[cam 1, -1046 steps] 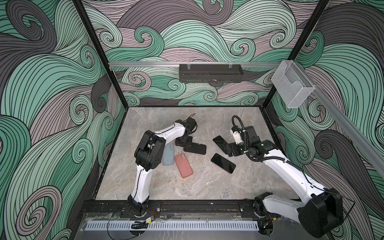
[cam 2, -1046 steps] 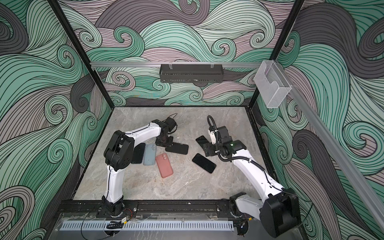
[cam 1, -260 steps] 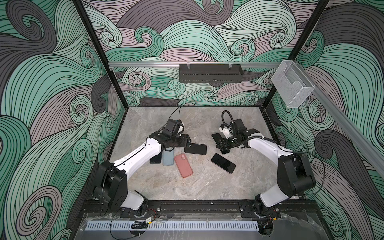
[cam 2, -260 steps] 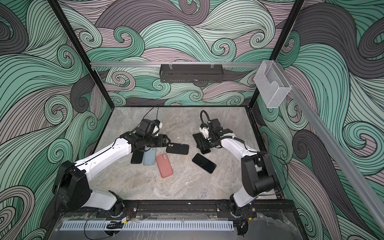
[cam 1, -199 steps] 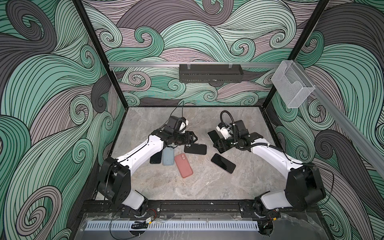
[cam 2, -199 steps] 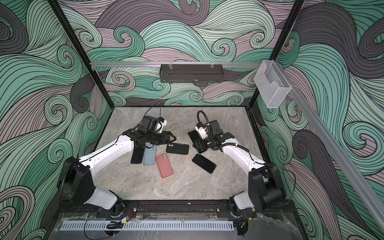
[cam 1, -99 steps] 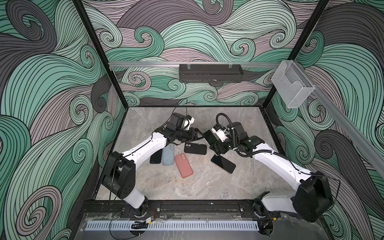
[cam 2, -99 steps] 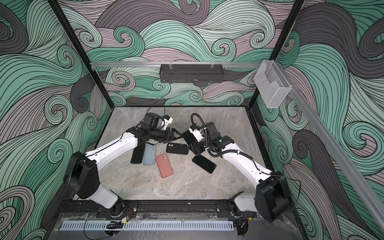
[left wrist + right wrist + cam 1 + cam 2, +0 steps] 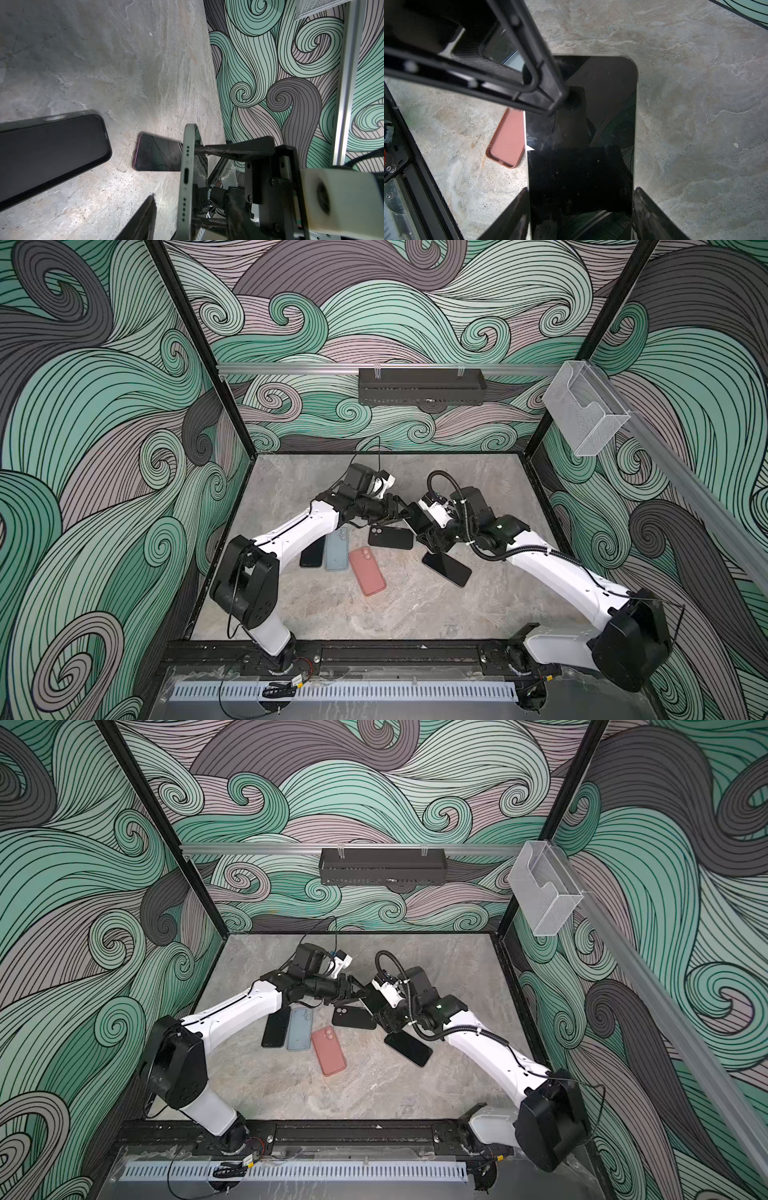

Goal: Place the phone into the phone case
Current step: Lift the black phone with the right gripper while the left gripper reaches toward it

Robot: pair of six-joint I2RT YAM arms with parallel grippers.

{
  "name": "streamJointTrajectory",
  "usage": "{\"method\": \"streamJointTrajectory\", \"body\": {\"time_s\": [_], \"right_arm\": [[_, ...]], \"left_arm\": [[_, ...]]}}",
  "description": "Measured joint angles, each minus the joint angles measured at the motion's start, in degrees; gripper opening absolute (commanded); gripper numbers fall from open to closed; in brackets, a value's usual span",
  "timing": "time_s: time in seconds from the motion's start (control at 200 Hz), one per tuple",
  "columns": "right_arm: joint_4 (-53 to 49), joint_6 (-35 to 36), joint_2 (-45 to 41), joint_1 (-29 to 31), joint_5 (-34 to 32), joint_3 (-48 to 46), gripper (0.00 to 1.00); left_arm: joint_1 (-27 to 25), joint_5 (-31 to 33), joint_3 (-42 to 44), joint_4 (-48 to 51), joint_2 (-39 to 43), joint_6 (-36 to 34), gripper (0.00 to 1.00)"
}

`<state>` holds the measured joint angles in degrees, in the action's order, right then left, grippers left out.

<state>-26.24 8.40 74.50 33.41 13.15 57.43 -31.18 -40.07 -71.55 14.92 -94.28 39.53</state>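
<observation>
My right gripper (image 9: 581,207) is shut on the long sides of a phone (image 9: 581,135) with a dark screen and a pale edge. It holds the phone above the table's middle in both top views (image 9: 417,518) (image 9: 376,1000). My left gripper (image 9: 405,512) (image 9: 191,216) meets the phone's free end. The phone's end (image 9: 187,176) stands between the left fingers (image 9: 143,218) with a gap showing, so that gripper is open. A black phone case (image 9: 390,537) (image 9: 354,1017) (image 9: 52,149) lies on the table just below both grippers.
A grey-blue case (image 9: 336,549) and a pink case (image 9: 368,571) (image 9: 508,141) lie left of the middle. A dark phone (image 9: 311,556) sits beside the blue case. Another phone (image 9: 446,569) (image 9: 158,153) lies under the right arm. Walls enclose the table (image 9: 374,614).
The right gripper has carried the phone leftward and the left gripper has moved right, so they now meet above the black case. The left jaws have opened around the phone's end.
</observation>
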Motion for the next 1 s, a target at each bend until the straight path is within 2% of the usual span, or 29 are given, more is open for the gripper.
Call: {"method": "streamJointTrajectory", "body": {"time_s": [0.14,0.34,0.455,0.545,0.746,0.876,1.001], "right_arm": [[-0.3,0.2,0.0,0.5,-0.3,0.0,0.60],[-0.6,0.2,-0.5,0.9,-0.7,0.0,0.60],[-0.3,0.3,-0.8,1.0,-0.7,0.0,0.60],[0.2,0.3,-1.3,1.4,-0.6,0.0,0.62],[0.3,0.3,-2.3,1.4,-0.7,0.0,0.72],[-0.3,-0.3,-4.5,1.2,-0.7,0.0,0.74],[-1.1,-1.8,-7.8,-0.4,1.2,0.0,0.75]], "left_arm": [[-0.1,-0.6,-0.8,-0.1,-0.8,1.1,0.38],[-0.3,-1.5,-1.5,-1.1,-1.0,2.5,0.09],[-0.4,-1.5,-1.5,-2.1,-1.5,3.2,0.00],[-0.4,-2.0,-1.5,-2.1,-1.9,3.7,0.00],[-0.5,-2.9,-1.5,-1.8,-2.0,2.5,0.00],[-0.2,-4.6,-2.3,0.3,-2.0,-0.8,0.00],[0.4,-8.5,-3.9,3.1,-2.0,-7.3,0.00]]}}
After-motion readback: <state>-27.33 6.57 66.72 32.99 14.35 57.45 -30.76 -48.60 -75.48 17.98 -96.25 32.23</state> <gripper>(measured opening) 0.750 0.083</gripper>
